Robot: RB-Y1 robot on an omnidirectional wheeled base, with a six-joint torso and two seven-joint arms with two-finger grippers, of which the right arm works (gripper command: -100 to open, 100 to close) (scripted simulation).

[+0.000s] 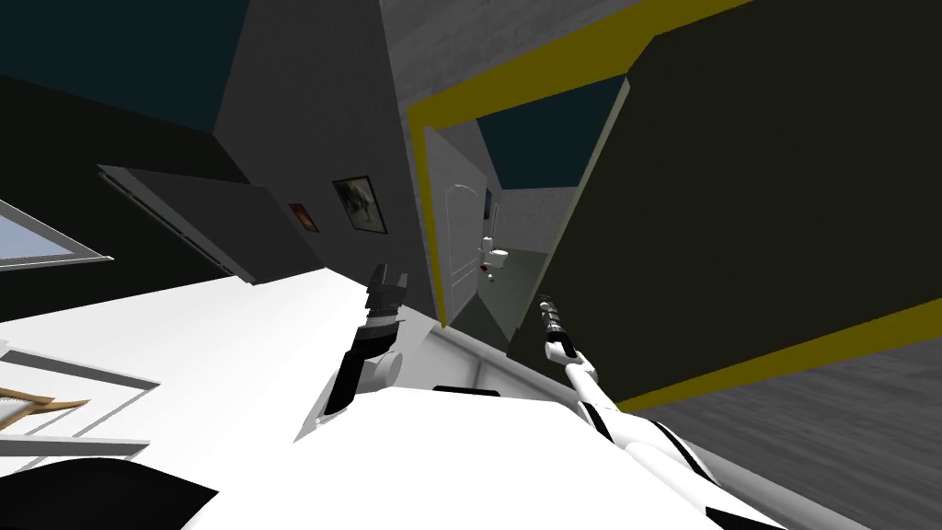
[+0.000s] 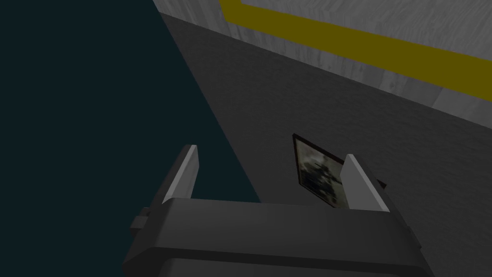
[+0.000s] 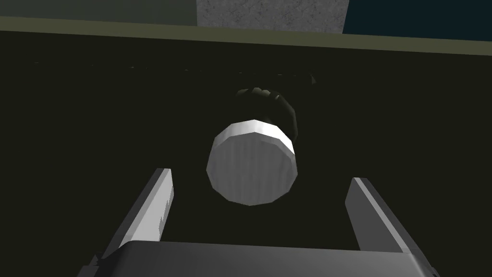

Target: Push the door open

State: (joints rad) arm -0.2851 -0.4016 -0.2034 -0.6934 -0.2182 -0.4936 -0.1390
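A dark, almost black door point(image 1: 754, 202) stands partly swung inside a yellow frame point(image 1: 425, 212). My right gripper point(image 1: 549, 313) is held up at the door's free edge. In the right wrist view a round light grey knob point(image 3: 251, 163) sticks out of the dark door face point(image 3: 96, 96). It sits between the fingers of the right gripper point(image 3: 262, 177), which is open and does not touch the knob. My left gripper point(image 1: 386, 281) is raised beside the grey wall left of the frame, and in its wrist view the left gripper point(image 2: 271, 151) is open and empty.
Through the gap a white toilet point(image 1: 497, 258) and a pale inner door point(image 1: 460, 239) show. Two framed pictures point(image 1: 361, 204) hang on the grey wall left of the doorway. A window point(image 1: 37, 244) is at the far left.
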